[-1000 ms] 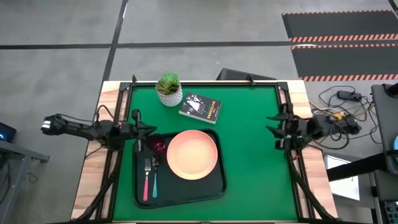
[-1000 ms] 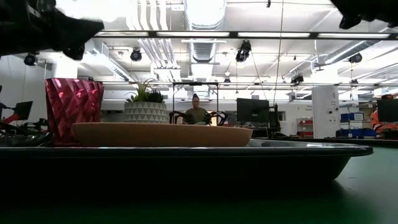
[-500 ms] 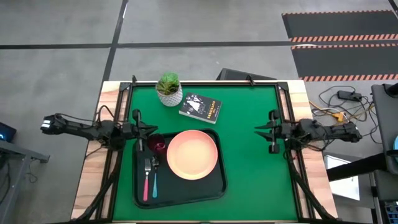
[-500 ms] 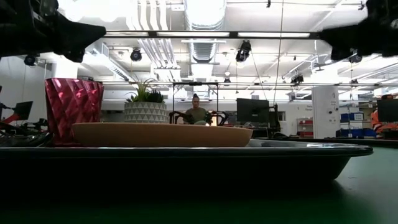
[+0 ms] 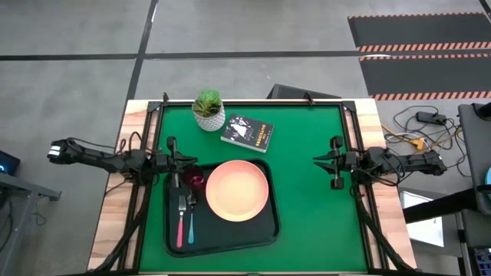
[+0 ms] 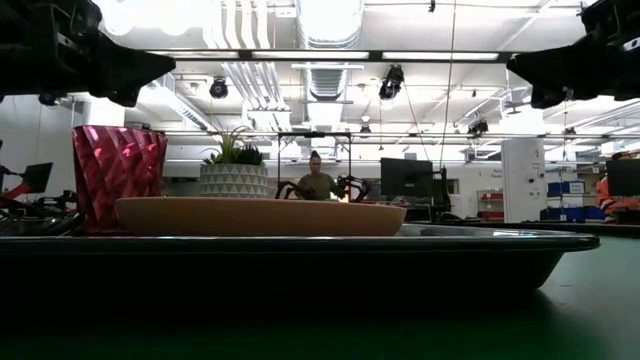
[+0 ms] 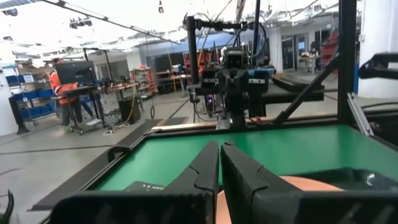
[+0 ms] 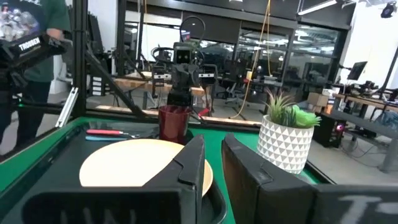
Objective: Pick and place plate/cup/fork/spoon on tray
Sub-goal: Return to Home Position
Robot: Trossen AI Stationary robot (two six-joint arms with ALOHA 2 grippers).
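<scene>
Holding both arms level above the table, I keep each gripper empty. My left gripper [image 5: 178,160] sits at the left edge of the green table [image 5: 307,207], just beside the tray's [image 5: 265,230] far-left corner and close to the cup [image 5: 193,178]; its fingers [image 7: 202,171] are pressed almost together, with only a thin slit between them (nothing is held). My right gripper [image 5: 321,161] sits over bare table near the right edge, well apart from the tray; its fingers [image 8: 189,163] stand slightly apart with a narrow gap, also gripping nothing.

All four task items lie on the tray:
- The plate [image 5: 237,190] occupies the tray's centre-right area, lying flat.
- The cup stands upright in the far-left corner, just beside the plate's rim.
- The fork [image 5: 181,221] lies along the left side, pink handle toward the near edge.
- The spoon [image 5: 191,221] lies just beside the fork on the plate side, parallel to it.

In the low view the cup [image 6: 118,175] stands behind the plate [image 6: 260,216], both above the tray's [image 6: 300,262] rim.

Off the tray, a potted plant [image 5: 208,110] in a white pot stands near the far edge of the table, and a small black book [image 5: 248,133] lies just to the right of that pot, beyond the tray's far edge. A person [image 6: 317,181] is visible in the room beyond the table.
</scene>
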